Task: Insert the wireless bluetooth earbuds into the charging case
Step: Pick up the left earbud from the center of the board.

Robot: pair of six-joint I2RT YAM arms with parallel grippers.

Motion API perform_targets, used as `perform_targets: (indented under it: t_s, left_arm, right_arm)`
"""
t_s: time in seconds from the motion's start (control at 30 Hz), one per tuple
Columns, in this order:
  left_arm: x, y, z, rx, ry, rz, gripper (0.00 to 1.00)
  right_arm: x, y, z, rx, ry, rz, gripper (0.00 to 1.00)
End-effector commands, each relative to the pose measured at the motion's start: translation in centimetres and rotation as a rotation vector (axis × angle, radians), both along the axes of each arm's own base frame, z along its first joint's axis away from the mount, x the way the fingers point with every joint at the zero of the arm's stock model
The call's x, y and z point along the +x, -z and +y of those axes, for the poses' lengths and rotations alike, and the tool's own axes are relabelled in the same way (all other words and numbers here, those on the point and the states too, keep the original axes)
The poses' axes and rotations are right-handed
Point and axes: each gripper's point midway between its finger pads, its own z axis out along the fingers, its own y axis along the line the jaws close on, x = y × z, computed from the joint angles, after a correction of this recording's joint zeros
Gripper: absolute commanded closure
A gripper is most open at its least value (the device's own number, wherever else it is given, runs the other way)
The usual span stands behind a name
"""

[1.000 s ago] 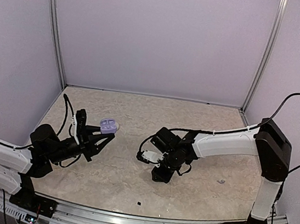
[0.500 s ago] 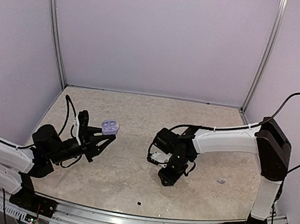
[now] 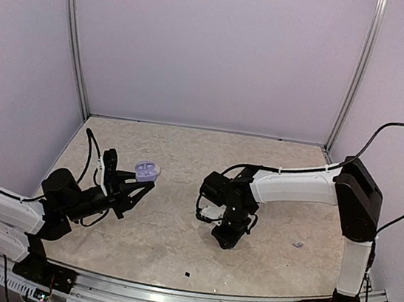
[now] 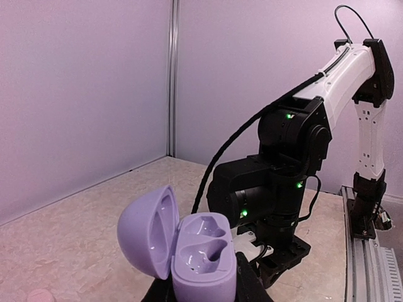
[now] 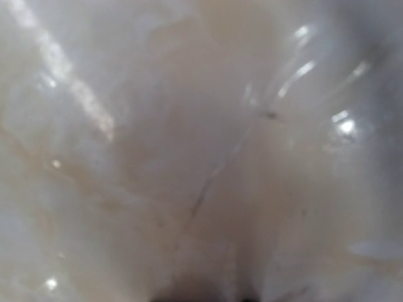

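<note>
My left gripper (image 3: 141,181) is shut on the base of a lilac charging case (image 3: 147,167), held above the table at the left. Seen from the left wrist, the case (image 4: 203,251) stands open with its lid swung to the left, and both moulded cavities are empty. My right gripper (image 3: 226,238) points straight down at the table's middle, very near the surface. Its wrist view is a blurred close-up of marble, so its jaws are unreadable. A tiny pale speck (image 3: 297,245) lies right of it, too small to tell whether it is one of the earbuds.
The table (image 3: 174,251) is beige marble, walled in pale lilac on three sides. A small dark speck (image 3: 186,274) lies near the front rail. In the left wrist view the right arm (image 4: 283,182) stands close behind the case.
The right gripper has shifted a little to the right and turned over the same patch of table. The left gripper and the open case have barely moved.
</note>
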Motion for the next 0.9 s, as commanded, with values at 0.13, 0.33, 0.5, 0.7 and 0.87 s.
perform_targets:
  t_s: [0.13, 0.33, 0.5, 0.7, 0.87]
  left_arm:
    - [-0.1, -0.6, 0.5, -0.023, -0.006, -0.025, 0.97]
    - [-0.1, -0.6, 0.5, -0.022, -0.006, -0.025, 0.97]
    - [-0.1, -0.7, 0.6, -0.023, -0.007, -0.027, 0.97]
    - [-0.1, -0.7, 0.4, -0.023, -0.003, -0.026, 0.97]
    - [-0.1, -0.7, 0.4, -0.024, -0.003, -0.028, 0.97]
  right_arm:
    - [-0.7, 1.4, 0.5, -0.05, -0.048, 0.021, 0.7]
    - [-0.6, 1.4, 1.0, -0.048, -0.067, 0.016, 0.7]
    - [-0.3, 0.9, 1.6, -0.029, -0.069, 0.003, 0.66]
    - [0.1, 0.1, 2.3, -0.001, -0.067, -0.015, 0.66]
    - [0.5, 0.3, 2.0, -0.022, -0.069, -0.035, 0.68]
